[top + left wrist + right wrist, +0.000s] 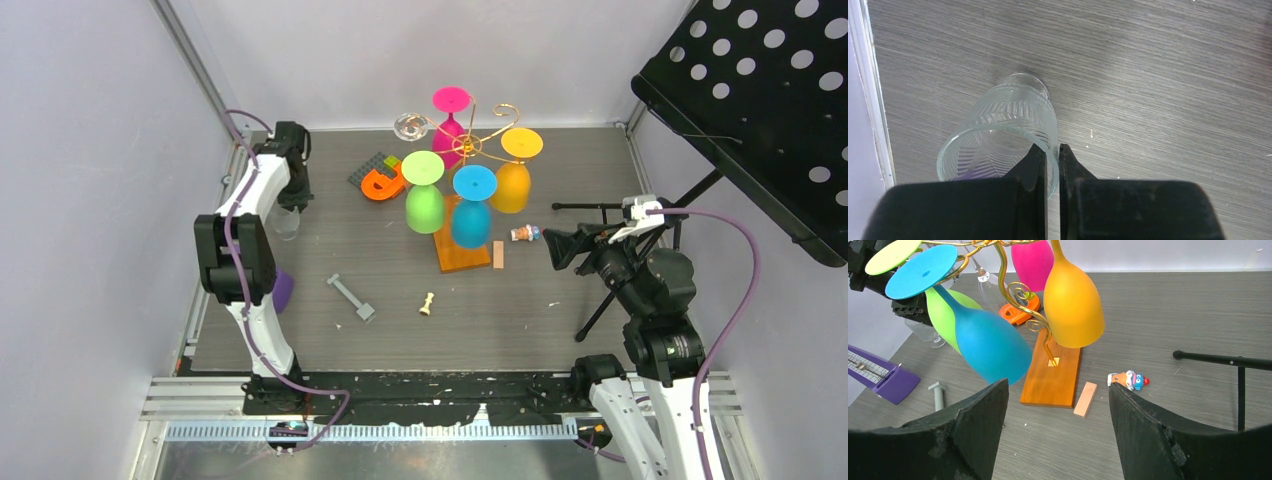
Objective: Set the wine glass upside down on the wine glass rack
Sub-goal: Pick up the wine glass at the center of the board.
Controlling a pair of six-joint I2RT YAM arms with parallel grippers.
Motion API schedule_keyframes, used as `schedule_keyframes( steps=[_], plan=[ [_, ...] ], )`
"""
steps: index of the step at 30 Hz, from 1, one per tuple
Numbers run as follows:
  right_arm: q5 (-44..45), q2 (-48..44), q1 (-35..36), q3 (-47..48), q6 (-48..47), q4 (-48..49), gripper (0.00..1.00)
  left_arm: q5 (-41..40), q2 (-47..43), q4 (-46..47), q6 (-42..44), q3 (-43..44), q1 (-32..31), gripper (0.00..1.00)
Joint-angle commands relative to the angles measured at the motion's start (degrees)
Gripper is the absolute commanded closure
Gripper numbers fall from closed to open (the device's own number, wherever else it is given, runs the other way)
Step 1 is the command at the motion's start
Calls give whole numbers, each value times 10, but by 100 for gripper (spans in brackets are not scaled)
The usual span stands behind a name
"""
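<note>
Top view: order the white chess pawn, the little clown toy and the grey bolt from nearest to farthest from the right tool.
1. Clown toy, just left of the right tool.
2. Chess pawn, mid-table, toward the bases.
3. Grey bolt, farther left.

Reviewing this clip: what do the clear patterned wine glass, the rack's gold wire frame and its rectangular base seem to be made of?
Clear patterned wine glass: likely glass, possibly clear plastic; transparent, glossy, with moulded chevron ridges.
Gold wire frame: looks metal, polished; thin curled rod catching bright glints.
Rectangular base: wood, orange-brown with a smooth varnished-looking sheen; grain barely visible.
</note>
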Motion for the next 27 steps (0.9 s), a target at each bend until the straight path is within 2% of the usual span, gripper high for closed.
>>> schedule_keyframes(
  steps=[1, 7, 12, 18, 22, 27],
  plan=[
    [-3, -6, 2, 8, 2, 10, 21, -1, 2, 6, 9, -5, 4, 99],
    [-3, -4, 3, 9, 1, 10, 21, 10, -21, 4, 5, -8, 4, 100],
    [7, -1, 2, 19, -6, 7, 21, 35, -83, 1, -7, -16, 4, 100],
    [62, -10, 3, 57, -3, 3, 21, 69, -233, 14, -29, -69, 3, 100],
    [82, 1, 2, 116, -2, -21, 21, 113, -329, 20, -46, -98, -2, 100],
    [47, 48, 2, 213, 14, -76, 21, 181, -455, 52, -86, -144, -4, 100]
  ],
)
